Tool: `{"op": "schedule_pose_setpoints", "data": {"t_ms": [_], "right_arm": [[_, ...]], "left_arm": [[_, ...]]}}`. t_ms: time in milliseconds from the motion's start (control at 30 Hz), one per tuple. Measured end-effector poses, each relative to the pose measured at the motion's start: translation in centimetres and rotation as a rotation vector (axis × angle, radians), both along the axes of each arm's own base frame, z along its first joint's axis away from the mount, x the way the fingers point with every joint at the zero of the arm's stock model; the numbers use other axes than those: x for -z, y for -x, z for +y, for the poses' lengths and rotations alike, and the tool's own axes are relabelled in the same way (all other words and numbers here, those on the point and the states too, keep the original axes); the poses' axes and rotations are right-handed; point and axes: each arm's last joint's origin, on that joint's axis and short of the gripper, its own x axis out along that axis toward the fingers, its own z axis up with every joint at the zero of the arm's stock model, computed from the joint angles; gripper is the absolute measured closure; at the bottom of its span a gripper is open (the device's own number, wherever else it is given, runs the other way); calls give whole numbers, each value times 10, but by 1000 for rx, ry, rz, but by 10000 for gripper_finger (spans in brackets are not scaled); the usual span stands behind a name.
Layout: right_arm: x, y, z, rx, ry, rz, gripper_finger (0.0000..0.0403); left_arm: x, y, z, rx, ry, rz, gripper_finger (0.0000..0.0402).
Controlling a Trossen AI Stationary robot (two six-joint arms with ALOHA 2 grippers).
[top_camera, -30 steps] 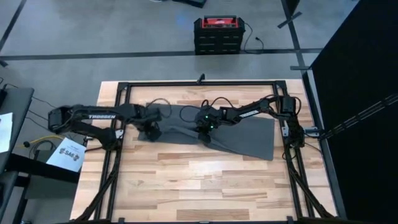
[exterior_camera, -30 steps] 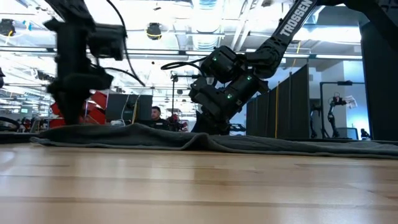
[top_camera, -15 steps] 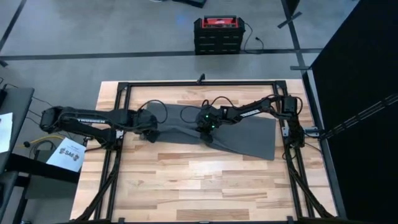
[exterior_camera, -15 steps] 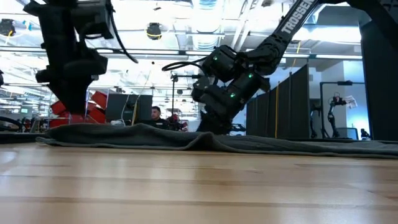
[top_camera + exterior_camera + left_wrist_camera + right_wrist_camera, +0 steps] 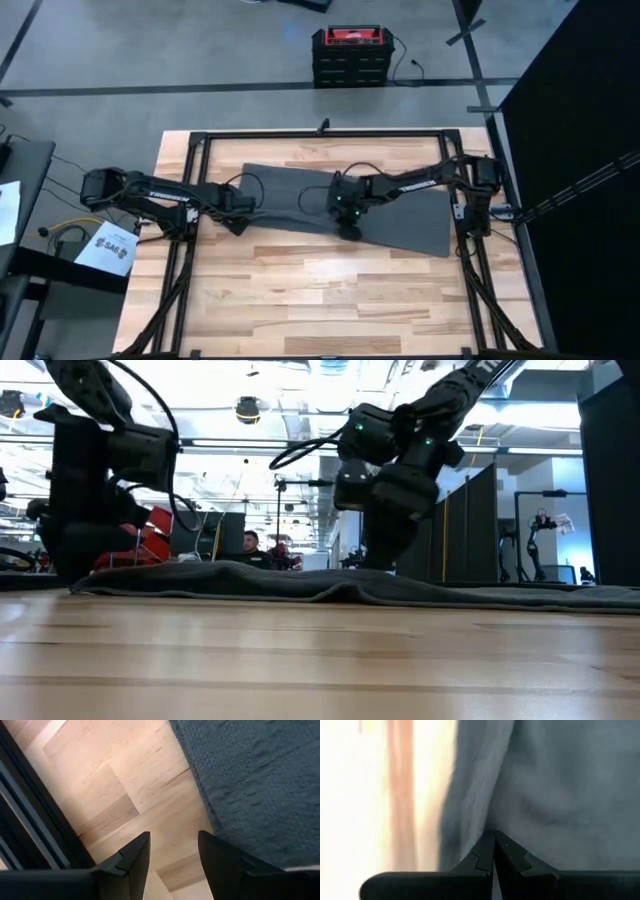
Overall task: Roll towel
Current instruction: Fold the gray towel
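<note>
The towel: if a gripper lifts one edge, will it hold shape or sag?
Likely sags: the towel lies flat with soft wrinkles. It probably bunches when pushed, as the low ridge suggests. Its woven surface looks grippy, not slippery.

The left gripper (image 5: 172, 851) had its two dark fingers (image 5: 134, 854) spread apart, with bare wooden table (image 5: 120, 785) showing in the gap between them. The grey towel (image 5: 255, 780) lay flat ahead and to one side, its edge running just beyond one fingertip. A dark frame bar (image 5: 30, 825) crossed beyond the other finger.

Towel (image 5: 400, 210) spread flatter; left gripper (image 5: 237, 226) off towel's edge, fingers (image 5: 132, 857) parted.
</note>
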Motion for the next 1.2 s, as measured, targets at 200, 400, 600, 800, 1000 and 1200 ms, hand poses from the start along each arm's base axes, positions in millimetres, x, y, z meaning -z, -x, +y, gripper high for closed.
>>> {"op": "schedule_pose_setpoints", "data": {"t_ms": [200,400,600,800,1000,1200], "right_arm": [[2,7,30,-32,-15,104,403],[1,12,60,-79,-25,149,403],[-1,14,71,-78,1,160,403],[-18,2,59,-56,63,-23,403],[-23,-18,33,-70,111,-249,403],[-15,-56,11,-111,187,-502,403]], "left_arm": [[2,2,0,-1,-2,8,250],[2,2,0,1,-1,9,250],[-7,4,-2,30,31,0,250],[-32,0,-11,75,28,-114,250],[-51,5,-38,89,101,-285,250],[-56,5,-76,195,221,-416,249]]}}
